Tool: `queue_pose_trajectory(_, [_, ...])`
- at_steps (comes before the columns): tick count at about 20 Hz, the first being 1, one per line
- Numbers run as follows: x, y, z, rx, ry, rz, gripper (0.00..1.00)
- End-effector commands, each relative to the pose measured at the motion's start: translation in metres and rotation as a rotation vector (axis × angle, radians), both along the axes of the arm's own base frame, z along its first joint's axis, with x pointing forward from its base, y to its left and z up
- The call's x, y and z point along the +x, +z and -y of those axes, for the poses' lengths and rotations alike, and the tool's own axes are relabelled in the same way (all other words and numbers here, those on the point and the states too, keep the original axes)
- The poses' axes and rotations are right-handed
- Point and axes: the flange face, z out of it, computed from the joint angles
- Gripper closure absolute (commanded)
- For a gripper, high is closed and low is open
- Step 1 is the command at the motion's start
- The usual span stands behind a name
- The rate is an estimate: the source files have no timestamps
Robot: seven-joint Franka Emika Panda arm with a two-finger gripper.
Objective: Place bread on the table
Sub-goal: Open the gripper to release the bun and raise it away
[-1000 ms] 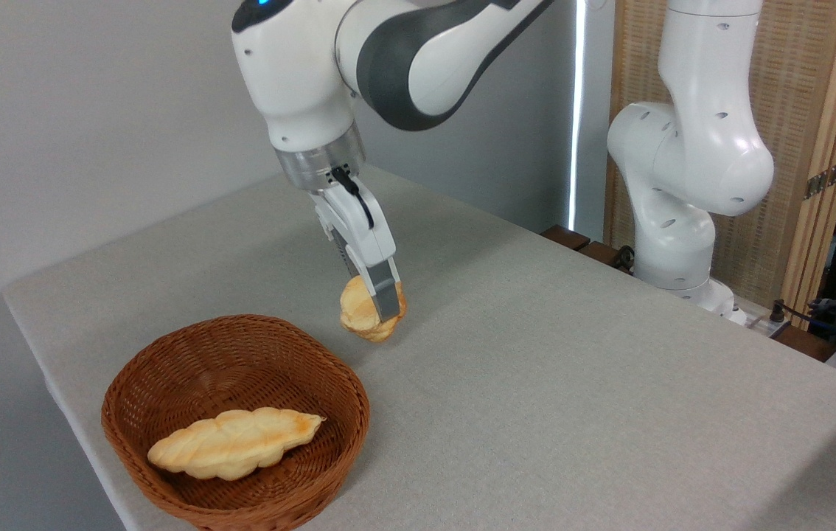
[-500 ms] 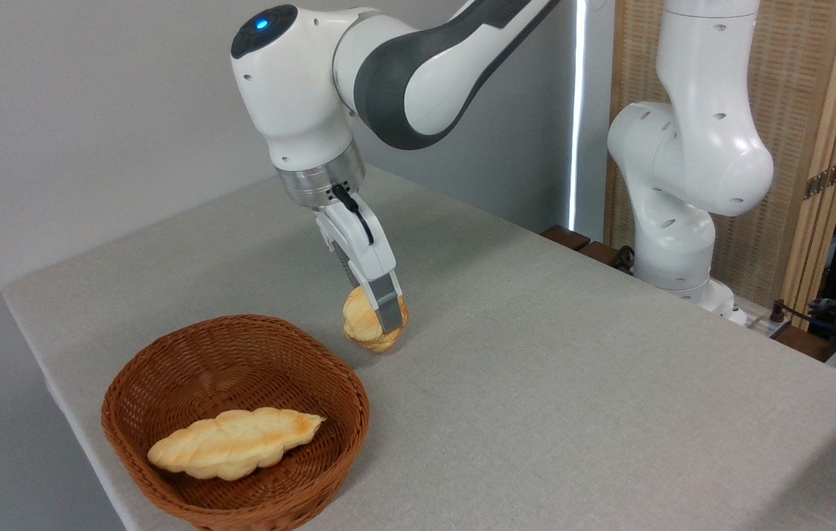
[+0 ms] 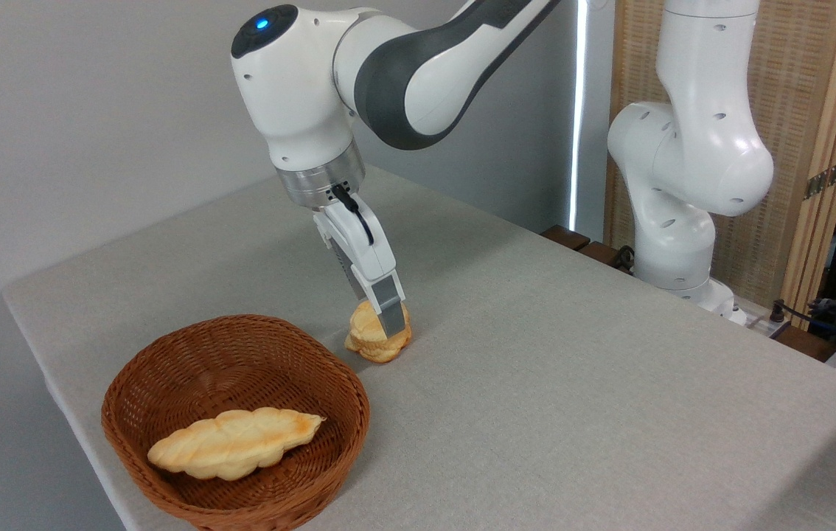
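Beside the basket, the gripper is pinching the bread by its sides; likely light, soft, crushable.

We scanned everything around the wicker basket and found no lettering, label or number readable anywhere.

We see the gripper lower than a second ago, and shifted slightly right; the bread it clamps (which hung clear above the cloth before) now appears to rest on the table, just beside the basket.
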Motion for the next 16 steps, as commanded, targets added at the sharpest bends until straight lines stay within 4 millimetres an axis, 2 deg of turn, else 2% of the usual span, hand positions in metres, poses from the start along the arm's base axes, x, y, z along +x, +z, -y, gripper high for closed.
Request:
queue_pose_trajectory(1, [0.002,0.004,-0.001,-0.004,0.015,0.014,0.00])
queue_pose_trajectory(3, [0.003,0.006,-0.001,-0.006,0.015,0.020,0.00])
queue_pose_trajectory(8, [0.020,0.041,-0.011,-0.014,0.035,0.100,0.00])
queue_pose_trajectory(11, [0.033,0.067,-0.036,-0.007,0.078,0.155,0.00])
queue_pose_trajectory(14, [0.037,0.079,-0.041,-0.008,0.087,0.181,0.00])
queue_pose_trajectory(16, [0.041,0.086,-0.054,0.001,0.104,0.198,0.00])
